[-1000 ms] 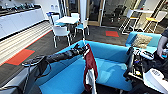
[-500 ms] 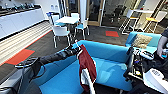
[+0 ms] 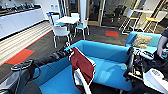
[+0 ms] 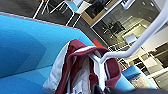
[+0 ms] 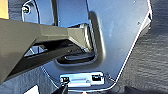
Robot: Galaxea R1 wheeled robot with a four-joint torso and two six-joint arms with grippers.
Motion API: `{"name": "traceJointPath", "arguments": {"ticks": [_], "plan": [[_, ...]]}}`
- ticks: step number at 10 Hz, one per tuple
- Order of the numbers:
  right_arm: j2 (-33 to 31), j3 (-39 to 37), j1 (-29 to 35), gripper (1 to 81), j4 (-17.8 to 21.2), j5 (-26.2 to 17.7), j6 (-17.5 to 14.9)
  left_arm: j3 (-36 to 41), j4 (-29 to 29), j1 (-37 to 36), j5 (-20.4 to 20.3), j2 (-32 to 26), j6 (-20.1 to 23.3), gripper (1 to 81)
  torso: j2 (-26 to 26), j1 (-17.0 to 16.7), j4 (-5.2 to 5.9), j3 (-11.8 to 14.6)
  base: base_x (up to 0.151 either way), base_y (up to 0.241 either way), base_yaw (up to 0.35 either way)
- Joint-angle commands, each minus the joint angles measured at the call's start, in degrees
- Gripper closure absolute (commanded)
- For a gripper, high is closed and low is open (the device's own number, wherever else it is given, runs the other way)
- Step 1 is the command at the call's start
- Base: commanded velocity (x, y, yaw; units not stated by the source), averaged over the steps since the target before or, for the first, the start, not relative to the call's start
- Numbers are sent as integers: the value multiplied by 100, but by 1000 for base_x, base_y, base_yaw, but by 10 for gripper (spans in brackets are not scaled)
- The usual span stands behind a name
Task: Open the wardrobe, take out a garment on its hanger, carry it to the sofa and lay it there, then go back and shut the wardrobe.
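A: Status?

B: Carry step, about at the drop. Left arm is stretched out over the sofa [image 3: 110, 62], with the garment [image 3: 82, 66] hanging from its end above the seat, in front of the backrest.

A: Pincer state?

B: Left pincer [image 3: 68, 50] looks clenched on the hanger [image 4: 140, 42] hook. That is a judgement from the load hanging off it; the fingers are too blurred to read. In the left wrist view the garment is bunched, maroon with white trim, sofa right behind it. Right pincer: open and empty.

A: Touching the seat yet?

B: Hard to say. The lower hem looks close to the cushion.

A: Next?

B: Lower it onto the seat, lay it flat, then release. Wardrobe is not closed yet.
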Motion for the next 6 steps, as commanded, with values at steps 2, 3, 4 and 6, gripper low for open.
{"name": "traceJointPath", "arguments": {"ticks": [2, 3, 4, 6], "plan": [[31, 38, -25, 10, -49, -360, -17, -300, 314, -1145, -34, -217, -3, 811, 0, 0, 0, 0, 0, 0, 0], [31, 38, -34, 10, -49, -360, -17, -308, 393, -1083, -7, -339, -3, 811, 0, 0, 0, 0, 0, 0, 0], [31, 38, -34, 10, -49, -360, -17, -379, 420, -1022, 28, -446, -3, 811, 0, 0, 0, 0, 0, 0, 0], [31, 38, -25, 10, -49, -360, -17, -668, 559, -882, 19, -613, -3, 811, 0, 0, 0, 0, 0, 0, 0]]}}
